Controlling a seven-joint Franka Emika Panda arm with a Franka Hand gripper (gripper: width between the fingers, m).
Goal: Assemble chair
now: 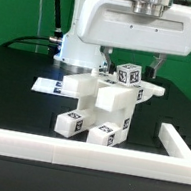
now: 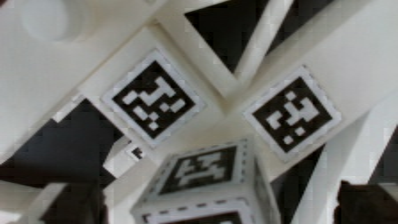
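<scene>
- Exterior view: the gripper [image 1: 134, 66] hangs over the chair [image 1: 102, 107]; fingers apart.
- Wrist view: tagged faces of the chair [image 2: 169, 100] fill the frame, so the gripper is close, probably to seat a part.
- The partly built chair stands inside the border rail [image 1: 73, 153], likely a brace; the marker board [image 1: 53, 84] lies just beside it, on the exterior view's left.

exterior view wide, wrist view tight on shared chair [image 1: 102, 105]
</scene>
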